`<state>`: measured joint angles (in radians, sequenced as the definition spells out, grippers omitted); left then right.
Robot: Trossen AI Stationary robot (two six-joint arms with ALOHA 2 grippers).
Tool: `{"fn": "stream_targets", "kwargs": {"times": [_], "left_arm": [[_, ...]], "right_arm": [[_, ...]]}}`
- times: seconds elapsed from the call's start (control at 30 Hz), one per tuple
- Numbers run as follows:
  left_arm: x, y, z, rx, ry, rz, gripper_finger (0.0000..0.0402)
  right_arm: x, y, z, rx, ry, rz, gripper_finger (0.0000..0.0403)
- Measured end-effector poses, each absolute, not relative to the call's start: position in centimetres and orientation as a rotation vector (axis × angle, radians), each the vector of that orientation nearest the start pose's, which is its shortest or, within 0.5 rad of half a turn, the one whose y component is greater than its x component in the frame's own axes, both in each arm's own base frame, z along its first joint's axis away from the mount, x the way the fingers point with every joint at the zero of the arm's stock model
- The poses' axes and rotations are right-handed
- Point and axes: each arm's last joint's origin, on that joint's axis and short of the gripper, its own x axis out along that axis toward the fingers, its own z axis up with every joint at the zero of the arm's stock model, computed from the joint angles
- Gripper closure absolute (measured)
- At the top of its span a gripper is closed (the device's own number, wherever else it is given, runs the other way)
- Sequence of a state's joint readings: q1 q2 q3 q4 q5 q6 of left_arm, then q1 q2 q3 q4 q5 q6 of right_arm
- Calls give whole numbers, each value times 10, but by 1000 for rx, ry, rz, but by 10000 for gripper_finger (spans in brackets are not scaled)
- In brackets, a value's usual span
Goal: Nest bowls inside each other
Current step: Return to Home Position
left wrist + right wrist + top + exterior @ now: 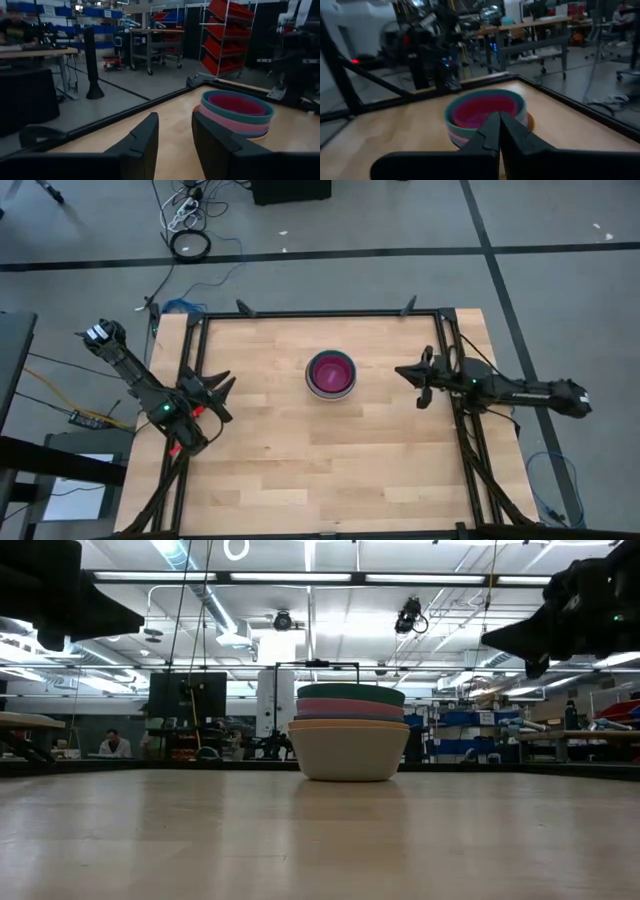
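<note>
Bowls (331,373) mid-table, well off edges; left jaws apart, right jaws together, both empty.

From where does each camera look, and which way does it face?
High view: above the table, facing straight down; shows left gripper open, right gripper shut, stack of bowls between.
Low view: at table-top height, facing level across at the stack; dark arm parts in both upper corners.
Left wrist view: on the left arm, facing the stack past its own spread fingers.
Right wrist view: on the right arm, facing the stack past closed fingers.
All four views share the stack.
</note>
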<state>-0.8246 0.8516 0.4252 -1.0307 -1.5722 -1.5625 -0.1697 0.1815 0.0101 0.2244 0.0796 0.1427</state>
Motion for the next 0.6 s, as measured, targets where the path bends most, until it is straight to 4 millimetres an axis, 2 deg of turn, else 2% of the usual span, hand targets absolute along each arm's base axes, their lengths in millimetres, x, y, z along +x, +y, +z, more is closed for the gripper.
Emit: {"fn": "stream_targets", "kwargs": {"times": [0.3,0.6], "left_arm": [[91,-56,188,20,7,746,277],[91,-55,188,130,51,745,303]], "right_arm": [[115,-38,162,128,50,-358,403],[127,-47,164,103,5,-416,403]]}}
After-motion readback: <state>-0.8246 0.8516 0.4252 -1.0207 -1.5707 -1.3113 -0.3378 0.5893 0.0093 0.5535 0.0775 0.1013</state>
